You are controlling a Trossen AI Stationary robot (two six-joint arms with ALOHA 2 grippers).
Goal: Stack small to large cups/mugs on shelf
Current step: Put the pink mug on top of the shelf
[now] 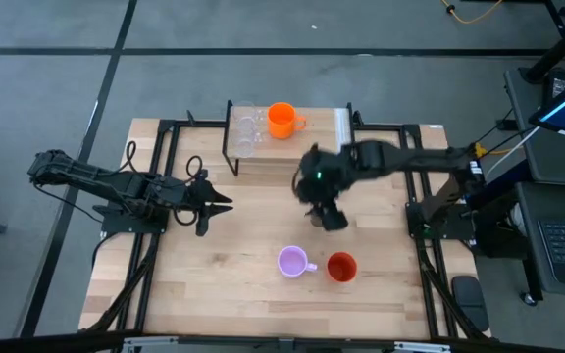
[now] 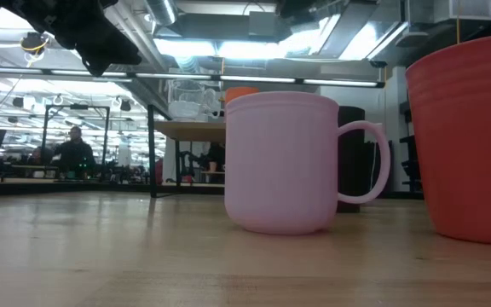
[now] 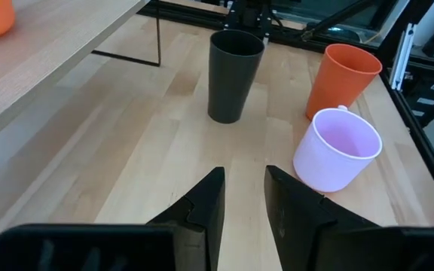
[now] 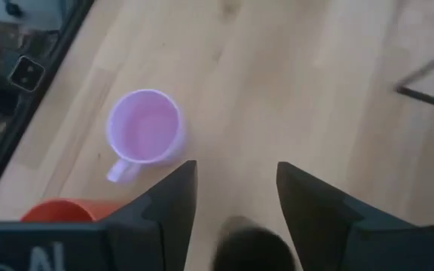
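High view shows the right gripper hanging over the black cup mid-table, fingers spread and still well above the rim, though from above the arm hides most of the cup. Two clear glass cups and the orange mug stand on the shelf at the far side, the lilac mug and red-orange cup on the table near the front, while the left gripper waits at the left, fingers narrowly apart. If the right fingers close off-centre, the tall cup could tip or skid toward the lilac mug.
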